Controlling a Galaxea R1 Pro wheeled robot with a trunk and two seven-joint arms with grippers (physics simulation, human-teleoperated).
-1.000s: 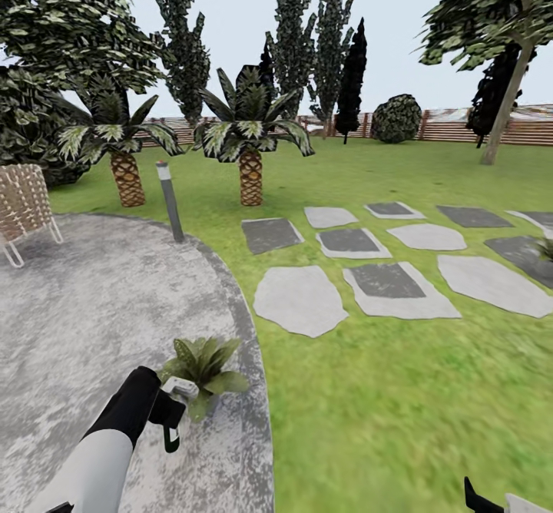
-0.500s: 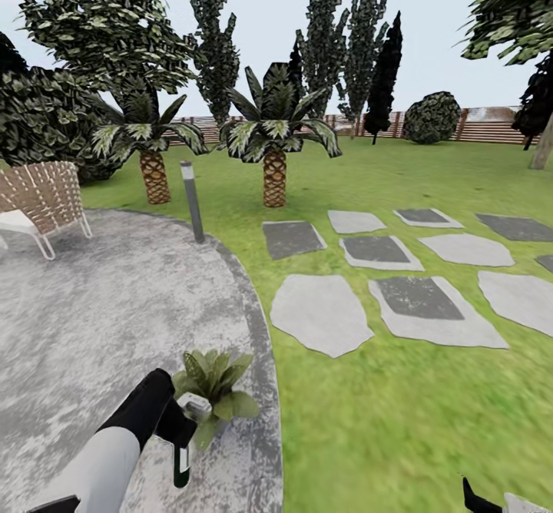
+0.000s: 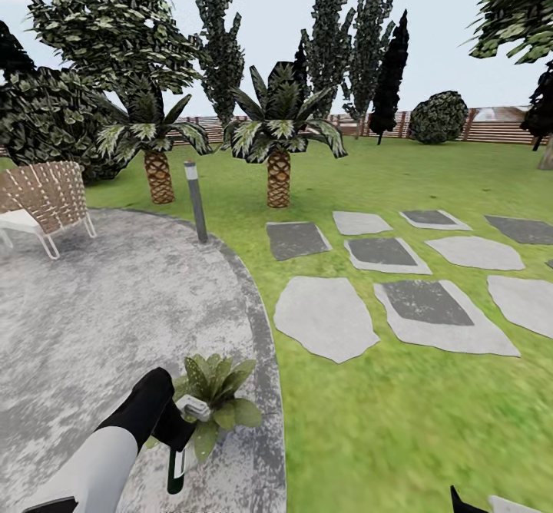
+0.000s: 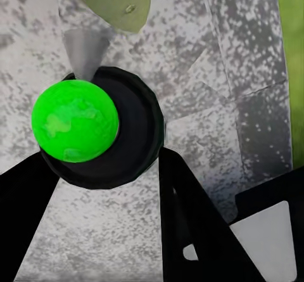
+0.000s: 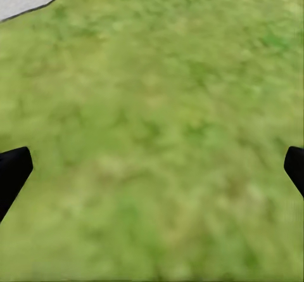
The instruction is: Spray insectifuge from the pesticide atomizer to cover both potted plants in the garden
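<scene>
On the grey round patio, near its right edge, our left tool holds the pesticide atomizer right by one potted plant, and we think a tilt could send spray onto stone, while our right tool hangs wide over grass.

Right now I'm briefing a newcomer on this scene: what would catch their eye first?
The left gripper holds the pesticide atomizer right at a small potted plant on the patio's edge. Behind stand two palms on the lawn, with stepping slabs at right.
</scene>
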